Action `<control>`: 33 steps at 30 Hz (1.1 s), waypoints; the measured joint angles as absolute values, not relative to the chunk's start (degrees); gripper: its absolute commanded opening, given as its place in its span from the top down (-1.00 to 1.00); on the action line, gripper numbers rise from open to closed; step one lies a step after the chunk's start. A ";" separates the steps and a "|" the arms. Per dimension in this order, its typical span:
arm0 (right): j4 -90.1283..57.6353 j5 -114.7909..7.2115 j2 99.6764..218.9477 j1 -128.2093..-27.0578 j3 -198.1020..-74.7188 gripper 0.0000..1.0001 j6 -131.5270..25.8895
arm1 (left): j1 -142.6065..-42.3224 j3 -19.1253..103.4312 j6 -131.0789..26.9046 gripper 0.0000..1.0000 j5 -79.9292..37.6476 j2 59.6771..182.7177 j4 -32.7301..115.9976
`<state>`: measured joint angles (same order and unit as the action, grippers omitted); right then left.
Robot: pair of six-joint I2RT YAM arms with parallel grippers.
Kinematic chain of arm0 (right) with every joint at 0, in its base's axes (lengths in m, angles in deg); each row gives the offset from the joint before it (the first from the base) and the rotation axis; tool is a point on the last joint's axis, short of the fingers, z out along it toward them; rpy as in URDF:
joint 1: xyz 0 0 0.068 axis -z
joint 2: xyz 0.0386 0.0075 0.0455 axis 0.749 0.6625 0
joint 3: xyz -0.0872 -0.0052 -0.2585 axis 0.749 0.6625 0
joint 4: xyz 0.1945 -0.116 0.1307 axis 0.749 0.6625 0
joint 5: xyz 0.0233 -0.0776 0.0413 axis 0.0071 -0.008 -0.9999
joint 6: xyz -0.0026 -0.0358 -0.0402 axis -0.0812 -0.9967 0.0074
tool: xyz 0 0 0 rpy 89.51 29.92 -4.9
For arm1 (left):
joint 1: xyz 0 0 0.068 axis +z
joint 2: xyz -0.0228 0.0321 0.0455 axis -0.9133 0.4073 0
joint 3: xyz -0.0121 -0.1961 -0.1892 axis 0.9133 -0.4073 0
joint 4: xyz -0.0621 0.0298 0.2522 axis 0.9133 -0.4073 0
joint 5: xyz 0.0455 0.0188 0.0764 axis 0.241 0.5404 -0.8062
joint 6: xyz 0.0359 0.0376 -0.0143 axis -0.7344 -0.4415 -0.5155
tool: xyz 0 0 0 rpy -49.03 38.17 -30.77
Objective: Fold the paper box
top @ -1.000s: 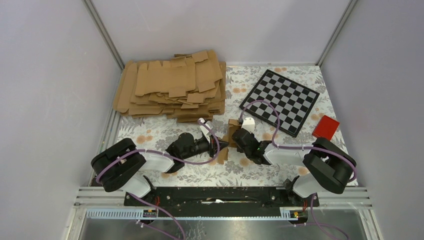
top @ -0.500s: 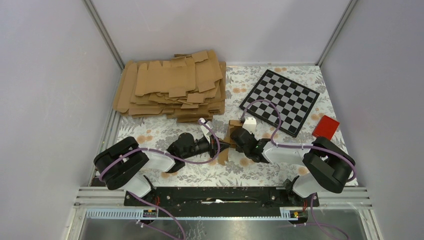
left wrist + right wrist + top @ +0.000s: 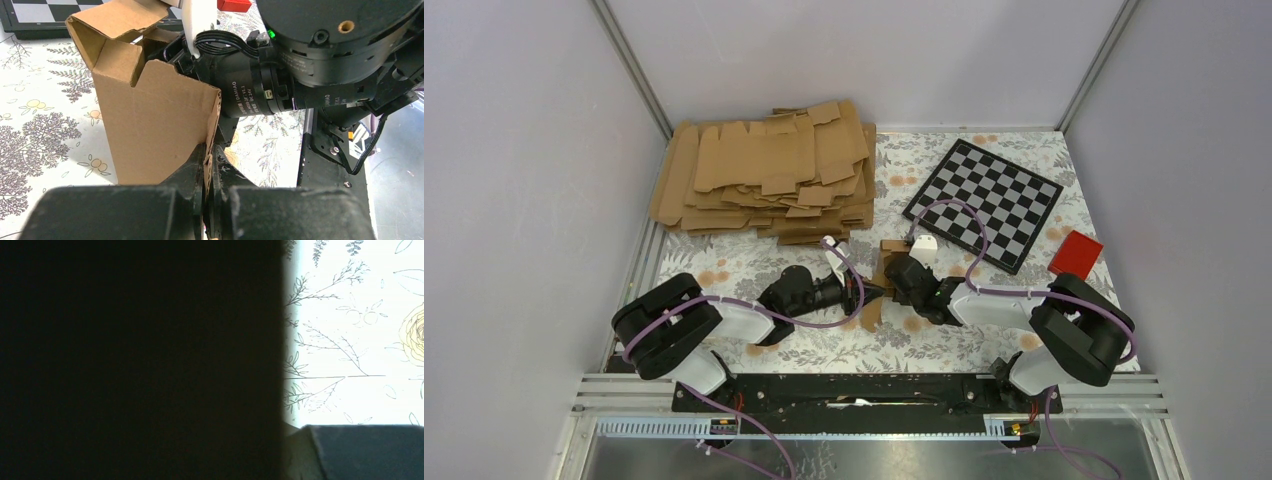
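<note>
Top view: the brown kraft box stands upright mid-frame on the floral surface, between the left hand and right hand. Flat blanks are piled upper left.
Left wrist: the left hand is clamped on the box's corrugated lower edge.
Right wrist: mostly black, so I cannot tell the right hand's state.

Matt kraft cardboard paper box, smooth printed table

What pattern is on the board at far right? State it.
The board is a black-and-white checkerboard, clearest in the top external view.
</note>
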<state>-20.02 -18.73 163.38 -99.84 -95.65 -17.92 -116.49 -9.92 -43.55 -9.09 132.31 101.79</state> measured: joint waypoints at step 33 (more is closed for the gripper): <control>-18.21 -23.12 140.93 -99.88 -90.47 -0.99 -28.32 | -117.38 4.40 -45.82 1.00 -19.21 127.66 69.81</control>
